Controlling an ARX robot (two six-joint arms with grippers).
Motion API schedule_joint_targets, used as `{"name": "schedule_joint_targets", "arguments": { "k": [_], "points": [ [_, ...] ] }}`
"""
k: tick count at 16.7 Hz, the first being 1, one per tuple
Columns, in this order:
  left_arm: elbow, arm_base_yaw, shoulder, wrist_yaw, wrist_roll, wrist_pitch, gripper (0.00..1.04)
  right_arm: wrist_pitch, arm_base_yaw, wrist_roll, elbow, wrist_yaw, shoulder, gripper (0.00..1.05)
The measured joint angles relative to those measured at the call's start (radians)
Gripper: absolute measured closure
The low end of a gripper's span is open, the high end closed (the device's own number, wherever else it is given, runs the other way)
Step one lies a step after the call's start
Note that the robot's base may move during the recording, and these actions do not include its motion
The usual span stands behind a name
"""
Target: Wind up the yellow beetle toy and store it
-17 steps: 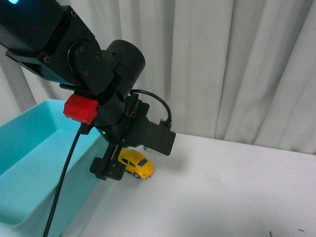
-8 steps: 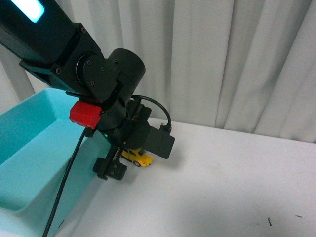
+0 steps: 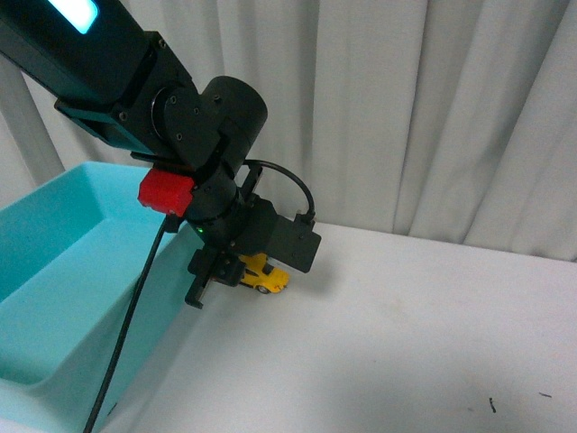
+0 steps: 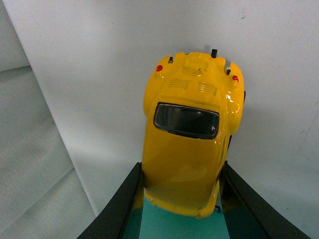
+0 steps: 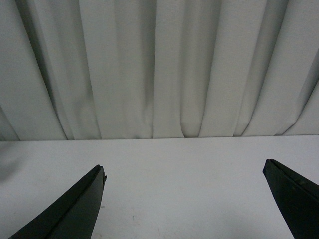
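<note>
Toy half covered, bin and fingers cropped
From the front, the left gripper [image 3: 224, 274] and its wrist cover most of the yellow beetle toy [image 3: 270, 280], leaving one end showing; the turquoise bin [image 3: 54, 248] runs off the left and bottom edges. Both wrist views cut the fingers [image 4: 124, 211] at the picture's edge, the right gripper [image 5: 183, 167] included. Dark specks [image 3: 491, 404] on the table [image 3: 406, 343] are too small to identify

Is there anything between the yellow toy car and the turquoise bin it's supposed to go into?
Nothing visible. The glossy yellow toy car sits between the fingers of the left tool, just beside the turquoise plastic bin; only the bin's own wall needs clearing.
</note>
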Motion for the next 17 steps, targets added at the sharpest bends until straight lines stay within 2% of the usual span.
{"name": "schedule_joint_targets", "arguments": {
  "k": [3,6,8,10,12,14,15,16,17],
  "points": [
    [-0.013,-0.01,-0.014,0.023,0.024,-0.007,0.67,0.0,0.0,0.0,0.0,0.0,0.0,0.07],
    [-0.02,-0.047,-0.064,0.127,0.129,-0.101,0.69,0.0,0.0,0.0,0.0,0.0,0.0,0.07],
    [-0.013,-0.07,-0.164,0.274,0.104,-0.22,0.73,0.0,0.0,0.0,0.0,0.0,0.0,0.07],
    [0.018,-0.05,-0.272,0.422,-0.016,-0.266,0.73,0.0,0.0,0.0,0.0,0.0,0.0,0.07],
    [0.051,0.041,-0.38,0.535,-0.15,-0.252,0.73,0.0,0.0,0.0,0.0,0.0,0.0,0.07],
    [0.093,0.185,-0.447,0.616,-0.307,-0.253,0.73,0.0,0.0,0.0,0.0,0.0,0.0,0.07],
    [0.135,0.328,-0.438,0.581,-0.416,-0.264,0.73,0.0,0.0,0.0,0.0,0.0,0.0,0.07],
    [0.167,0.489,-0.382,0.424,-0.483,-0.355,0.73,0.0,0.0,0.0,0.0,0.0,0.0,0.07],
    [0.168,0.543,-0.348,0.32,-0.493,-0.384,0.73,0.0,0.0,0.0,0.0,0.0,0.0,0.07]
  ]
}}
